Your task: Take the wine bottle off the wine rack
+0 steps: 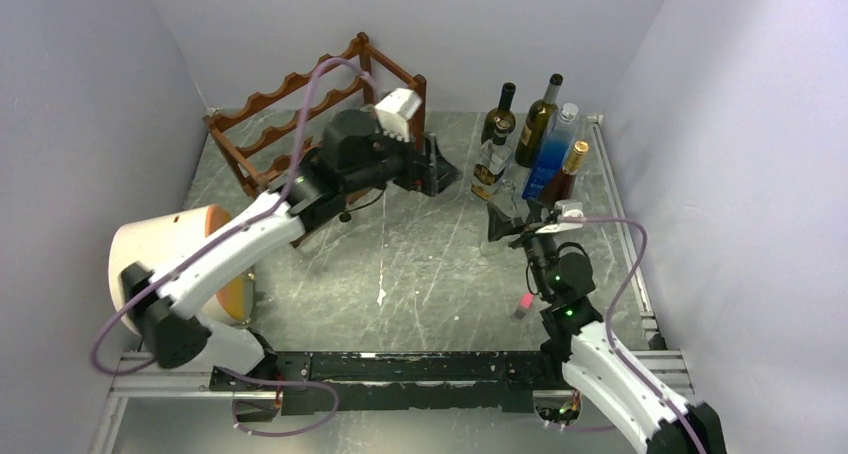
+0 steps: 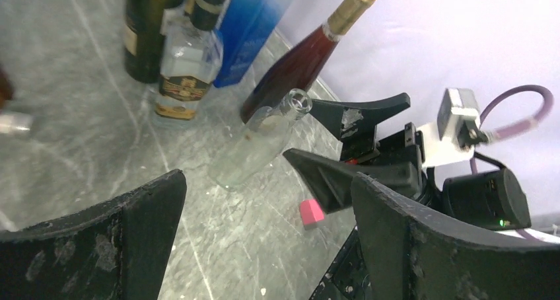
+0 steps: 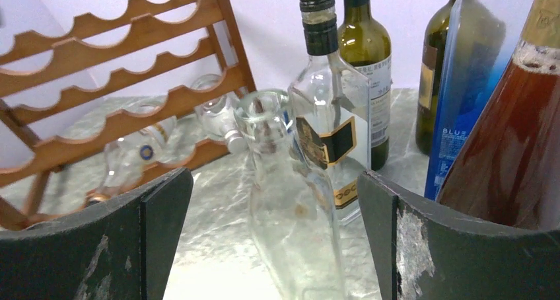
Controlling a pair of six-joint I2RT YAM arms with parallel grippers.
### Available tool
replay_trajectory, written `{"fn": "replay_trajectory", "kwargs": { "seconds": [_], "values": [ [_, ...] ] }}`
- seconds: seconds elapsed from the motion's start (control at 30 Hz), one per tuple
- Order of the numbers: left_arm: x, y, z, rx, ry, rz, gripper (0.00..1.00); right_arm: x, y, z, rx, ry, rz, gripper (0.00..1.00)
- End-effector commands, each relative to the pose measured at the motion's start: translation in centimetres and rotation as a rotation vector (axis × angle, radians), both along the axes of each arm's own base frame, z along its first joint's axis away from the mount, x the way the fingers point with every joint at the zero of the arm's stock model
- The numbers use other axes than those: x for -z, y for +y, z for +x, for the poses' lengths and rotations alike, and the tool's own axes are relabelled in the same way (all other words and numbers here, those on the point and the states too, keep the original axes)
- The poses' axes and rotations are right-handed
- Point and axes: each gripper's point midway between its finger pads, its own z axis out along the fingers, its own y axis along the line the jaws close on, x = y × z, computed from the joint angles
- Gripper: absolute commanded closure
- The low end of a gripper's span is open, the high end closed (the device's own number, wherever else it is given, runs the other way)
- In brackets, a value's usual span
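Where the clear, empty glass wine bottle (image 3: 290, 207) stands: on its base at 2 o'clock on the grey marbled table (image 1: 400, 259), just beside the cluster of standing bottles (image 1: 540, 139), well apart from its rack.
Reddish-brown scalloped wooden wine rack (image 1: 290, 104): at 11 o'clock; clear bottles (image 3: 132, 158) lie in its lowest tier.
Black two-finger right gripper (image 1: 510, 224): jaws wide, flanking the wine bottle without contact; judged a release.
Black left gripper (image 1: 442, 169): wide, empty, near 12 o'clock off the rack's end, aimed toward the wine bottle.
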Motion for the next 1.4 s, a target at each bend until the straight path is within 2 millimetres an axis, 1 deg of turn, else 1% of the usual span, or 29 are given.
{"fn": "replay_trajectory", "kwargs": {
  "seconds": [0.0,0.03,0.07,0.1,0.13,0.17,0.23,0.27,0.33,0.37,0.4,0.47,0.5,0.53,0.6,0.63,0.7,0.8,1.03,1.27,1.37],
  "values": [
    [-3.5,6.0,-1.0,-0.158,-0.097,0.009,0.01,2.5,-0.4,-1.5,0.010,0.308,0.061,0.00],
    [-3.9,7.4,-1.3,-0.191,-0.107,0.012,0.01,1.8,-0.8,-1.9,0.033,0.343,0.099,0.00],
    [-4.0,8.8,-1.8,-0.225,-0.111,0.024,0.00,1.8,-1.5,-2.4,0.067,0.404,0.112,0.00],
    [-4.7,10.1,-2.0,-0.263,-0.129,0.023,0.00,0.3,-1.9,-2.7,0.085,0.408,0.128,0.00],
    [-5.0,11.7,-2.5,-0.299,-0.137,0.038,0.00,-0.7,-2.3,-3.1,0.103,0.432,0.125,0.00],
    [-5.5,13.2,-2.8,-0.339,-0.151,0.047,0.00,-1.2,-3.0,-3.7,0.132,0.475,0.110,0.00],
    [-6.5,16.3,-3.4,-0.426,-0.176,0.061,0.01,-3.9,-3.6,-4.5,0.148,0.491,0.093,0.00],
    [-7.0,18.1,-3.6,-0.488,-0.192,0.070,0.01,-6.6,-3.8,-5.0,0.139,0.462,0.079,0.00],
    [-8.1,21.1,-4.5,-0.572,-0.214,0.065,0.02,-9.7,-4.5,-5.8,0.144,0.437,0.035,0.00],
    [-8.5,22.6,-4.8,-0.608,-0.245,0.088,0.02,-11.5,-5.0,-6.1,0.155,0.415,0.026,0.00],
    [-9.0,24.0,-5.3,-0.644,-0.259,0.088,0.02,-12.8,-5.5,-6.5,0.169,0.398,0.013,0.00],
    [-9.8,26.3,-6.1,-0.700,-0.280,0.078,0.02,-15.8,-6.6,-7.3,0.195,0.352,0.002,0.00],
    [-10.3,27.4,-6.7,-0.722,-0.293,0.064,0.02,-16.9,-6.9,-7.7,0.203,0.334,-0.002,0.00],
    [-10.6,28.2,-7.1,-0.740,-0.300,0.059,0.02,-18.2,-7.4,-8.1,0.210,0.307,-0.002,0.00],
    [-11.1,29.6,-7.9,-0.770,-0.309,0.046,0.02,-20.3,-7.9,-8.8,0.219,0.267,-0.002,0.00],
    [-11.2,30.2,-8.2,-0.782,-0.311,0.042,0.02,-21.2,-8.2,-9.1,0.223,0.249,-0.001,0.00],
    [-11.2,31.0,-8.6,-0.804,-0.313,0.041,0.02,-22.5,-8.6,-9.5,0.232,0.227,0.002,0.00],
    [-11.0,31.7,-8.8,-0.823,-0.312,0.048,0.02,-23.4,-9.2,-9.8,0.256,0.208,0.003,0.00],
    [-10.8,31.3,-8.3,-0.823,-0.314,0.073,0.02,-23.7,-9.5,-9.9,0.271,0.188,0.017,0.00],
    [-10.2,30.0,-7.5,-0.797,-0.303,0.099,0.02,-23.2,-9.5,-9.6,0.274,0.195,0.018,0.00],
    [-10.1,29.9,-7.4,-0.795,-0.301,0.103,0.02,-23.0,-9.4,-9.6,0.272,0.201,0.020,0.00]
  ]
}}
